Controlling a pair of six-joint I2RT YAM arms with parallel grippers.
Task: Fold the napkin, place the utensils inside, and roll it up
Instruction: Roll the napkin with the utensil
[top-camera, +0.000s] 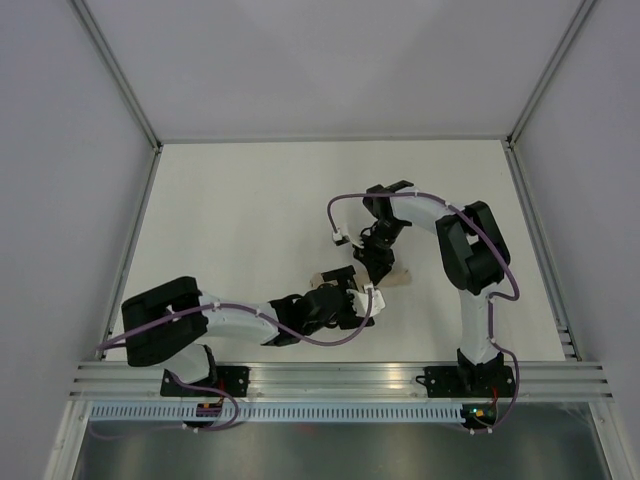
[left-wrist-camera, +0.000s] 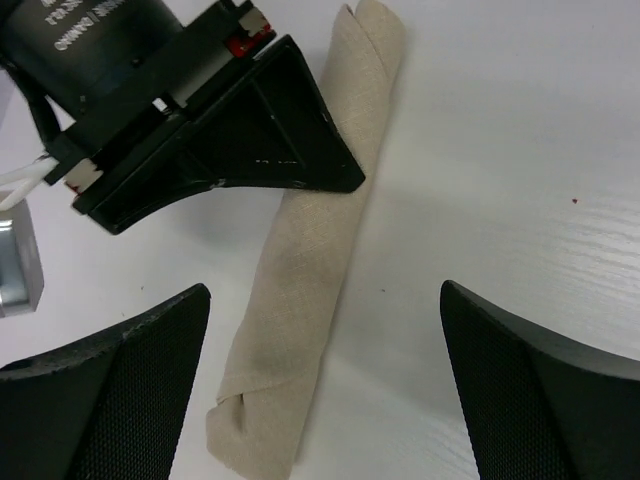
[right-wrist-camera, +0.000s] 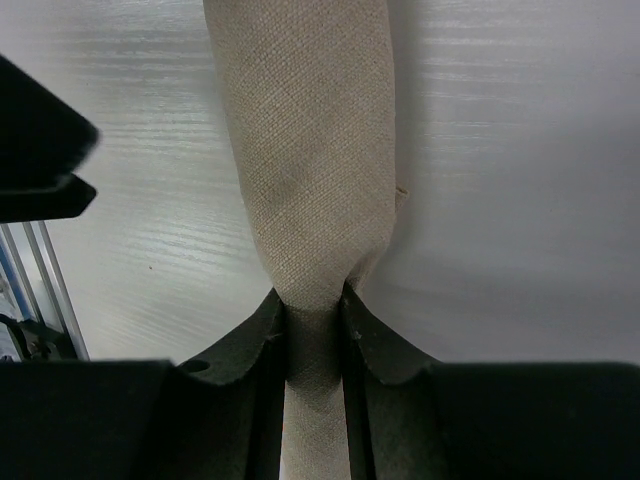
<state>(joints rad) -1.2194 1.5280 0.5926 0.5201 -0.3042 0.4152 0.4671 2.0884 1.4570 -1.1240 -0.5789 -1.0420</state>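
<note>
Lying rolled slim, the beige napkin (left-wrist-camera: 300, 290) is pinched by right end effector (right-wrist-camera: 315, 330); left end effector (left-wrist-camera: 325, 335) gapes.

White lettering on black motor housing (left-wrist-camera: 100, 50), upside down, cropped at edge; unreadable.

**Black-and-White Arms, Purple Cables**

The left arm (top-camera: 235, 322) and right arm (top-camera: 470, 250) share one build: white tubular links between chunky black joint housings, each trailed by a looping pale purple cable (top-camera: 335, 212). The left fingers (left-wrist-camera: 110, 390) are matte black wedges with finely dimpled pads. The right fingers (right-wrist-camera: 245, 345) are angular black wedges. A black motor housing (left-wrist-camera: 90, 40) carries white lettering, a red detail and thin white wires.
</note>
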